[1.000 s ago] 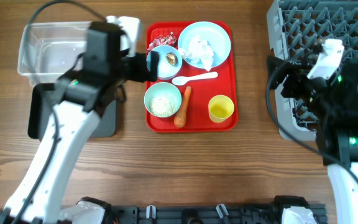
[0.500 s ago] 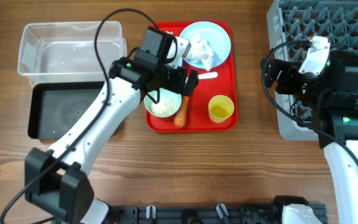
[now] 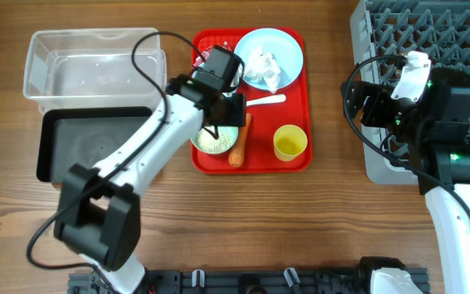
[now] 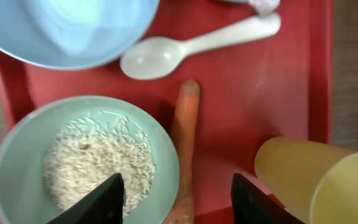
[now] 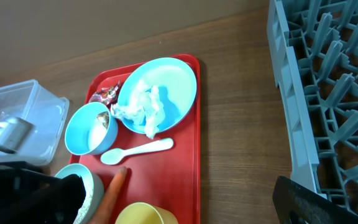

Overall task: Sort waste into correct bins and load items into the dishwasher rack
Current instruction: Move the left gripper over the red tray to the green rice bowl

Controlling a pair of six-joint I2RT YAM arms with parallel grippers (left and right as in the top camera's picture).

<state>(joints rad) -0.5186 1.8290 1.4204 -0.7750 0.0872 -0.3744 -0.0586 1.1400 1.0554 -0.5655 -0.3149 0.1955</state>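
My left gripper (image 3: 225, 110) is open and empty, low over the red tray. In the left wrist view its fingers (image 4: 176, 202) straddle the orange carrot (image 4: 183, 143), with the pale blue bowl of rice (image 4: 17, 168) to the left, the yellow cup (image 4: 316, 180) to the right and the white spoon (image 4: 185, 48) beyond. The right wrist view shows the plate (image 5: 179, 81) with crumpled tissue (image 5: 143, 106), the second bowl (image 5: 82, 134) and the candy wrapper (image 5: 106, 93). My right gripper (image 3: 362, 102) is open and empty beside the grey rack (image 3: 431, 33).
The clear bin (image 3: 88, 69) and the black bin (image 3: 96, 147) stand left of the red tray (image 3: 300, 122). The rack fills the right edge of the right wrist view (image 5: 328, 93). Bare wooden table lies between tray and rack.
My left arm has swung from the bins' side across onto the tray and now hangs over the carrot and rice bowl. My right arm shifted slightly, then stayed still.
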